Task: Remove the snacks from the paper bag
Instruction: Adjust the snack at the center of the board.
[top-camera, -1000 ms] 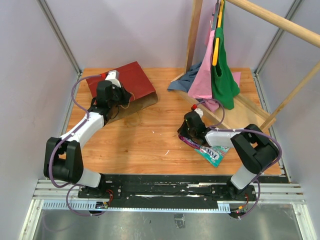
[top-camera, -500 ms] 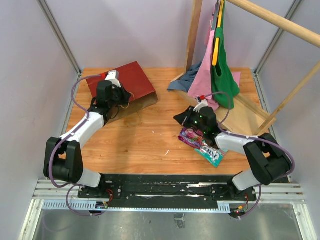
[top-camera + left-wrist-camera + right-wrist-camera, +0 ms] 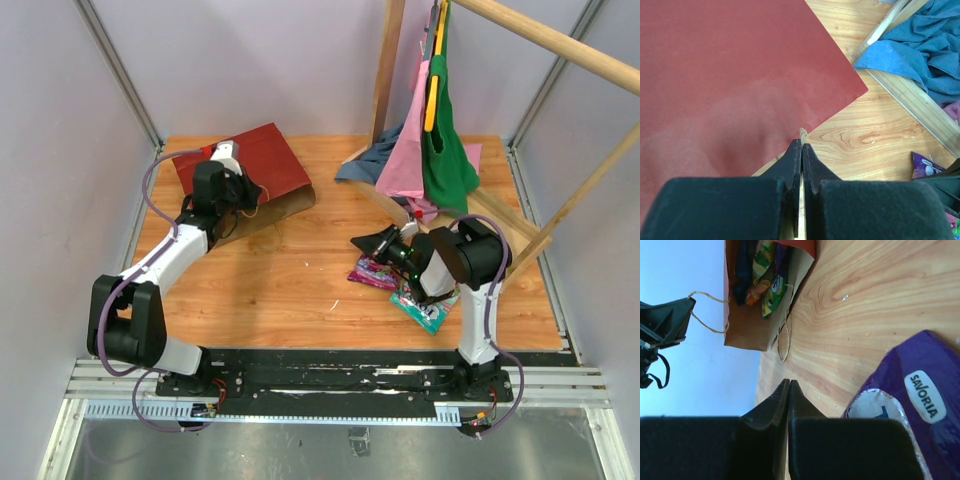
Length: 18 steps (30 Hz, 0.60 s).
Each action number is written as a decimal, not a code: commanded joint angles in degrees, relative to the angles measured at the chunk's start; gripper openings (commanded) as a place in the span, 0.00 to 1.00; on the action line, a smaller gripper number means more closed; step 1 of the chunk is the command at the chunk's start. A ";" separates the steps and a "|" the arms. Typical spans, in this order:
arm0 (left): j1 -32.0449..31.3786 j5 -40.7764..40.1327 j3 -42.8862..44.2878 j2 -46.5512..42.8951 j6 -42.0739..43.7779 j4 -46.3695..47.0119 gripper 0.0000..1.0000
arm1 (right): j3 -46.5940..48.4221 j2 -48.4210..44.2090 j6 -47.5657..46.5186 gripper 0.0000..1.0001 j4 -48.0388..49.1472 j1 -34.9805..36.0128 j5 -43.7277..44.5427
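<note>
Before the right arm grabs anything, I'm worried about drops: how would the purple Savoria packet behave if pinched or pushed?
Probably floppy: the purple packet looks like thin film lying on the table. Its glossy skin may be slippery, so a push would likely slide it, not roll it. It seems light for its size.

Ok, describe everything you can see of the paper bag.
The paper bag lies on its side at the far left corner of the table. It is dark red outside and brown kraft inside, and its open mouth faces the right arm. Thin pale twine handles hang at the mouth, and colourful packets sit inside. The left gripper, shut, appears to pinch one of its twine handles.
</note>
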 commanded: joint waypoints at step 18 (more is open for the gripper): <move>0.26 0.57 0.58 -2.05 0.15 1.34 0.00 | -12.47 -27.33 -19.12 0.01 -36.64 -1.16 14.93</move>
